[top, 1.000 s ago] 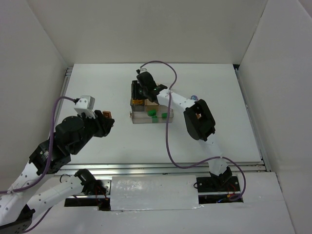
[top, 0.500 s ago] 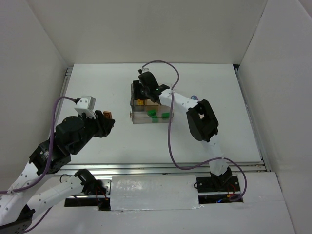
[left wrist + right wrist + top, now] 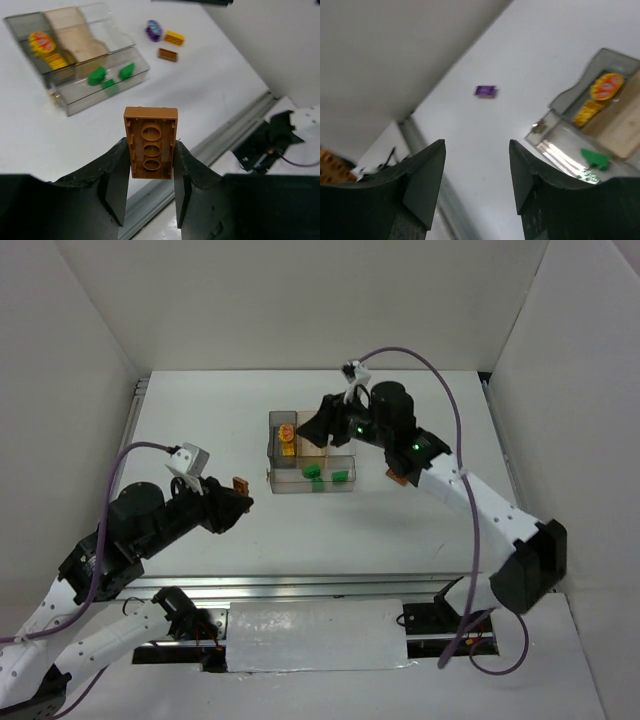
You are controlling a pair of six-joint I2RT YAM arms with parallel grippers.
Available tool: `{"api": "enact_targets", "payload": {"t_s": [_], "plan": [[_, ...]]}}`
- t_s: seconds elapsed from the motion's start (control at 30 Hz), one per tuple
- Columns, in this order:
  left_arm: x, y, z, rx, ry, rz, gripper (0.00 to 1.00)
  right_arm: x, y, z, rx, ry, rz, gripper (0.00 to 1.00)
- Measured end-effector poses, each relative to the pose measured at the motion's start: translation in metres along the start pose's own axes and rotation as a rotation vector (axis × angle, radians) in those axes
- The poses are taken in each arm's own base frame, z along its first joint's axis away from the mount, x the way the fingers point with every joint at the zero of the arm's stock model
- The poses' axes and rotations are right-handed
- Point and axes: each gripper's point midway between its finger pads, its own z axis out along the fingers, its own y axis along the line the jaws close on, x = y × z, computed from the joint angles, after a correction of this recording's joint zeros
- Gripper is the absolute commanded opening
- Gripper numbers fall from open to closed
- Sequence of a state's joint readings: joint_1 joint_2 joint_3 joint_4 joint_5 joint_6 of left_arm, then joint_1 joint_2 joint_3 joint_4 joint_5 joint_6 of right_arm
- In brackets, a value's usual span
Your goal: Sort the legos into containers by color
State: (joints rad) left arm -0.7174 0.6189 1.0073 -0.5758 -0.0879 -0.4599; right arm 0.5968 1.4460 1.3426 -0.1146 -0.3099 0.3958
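left gripper [image 3: 150, 152]: pinching flat orange-brown plastic brick [image 3: 150, 134] near-left of clear divided plastic tray [image 3: 64, 104], probably for its tan compartment [image 3: 70, 30] | right gripper [image 3: 477, 165]: spread, empty

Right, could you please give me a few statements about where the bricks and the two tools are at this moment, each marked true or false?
1. The left tool is shut on a brown brick. True.
2. The right tool holds a green brick. False: it is open and empty.
3. The green bricks lie in the long clear compartment. True.
4. The yellow bricks lie in the tan compartment. False: the yellow bricks lie in the grey compartment.
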Motion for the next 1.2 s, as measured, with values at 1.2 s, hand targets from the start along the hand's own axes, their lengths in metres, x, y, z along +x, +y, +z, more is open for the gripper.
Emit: {"api": "enact_targets", "payload": {"t_s": [1.2], "plan": [[0.014,-0.121,-0.015,0.768,0.112,0.048,0.00,0.084,0.189,-0.125,-0.795,0.093,-0.021,0.43]]}}
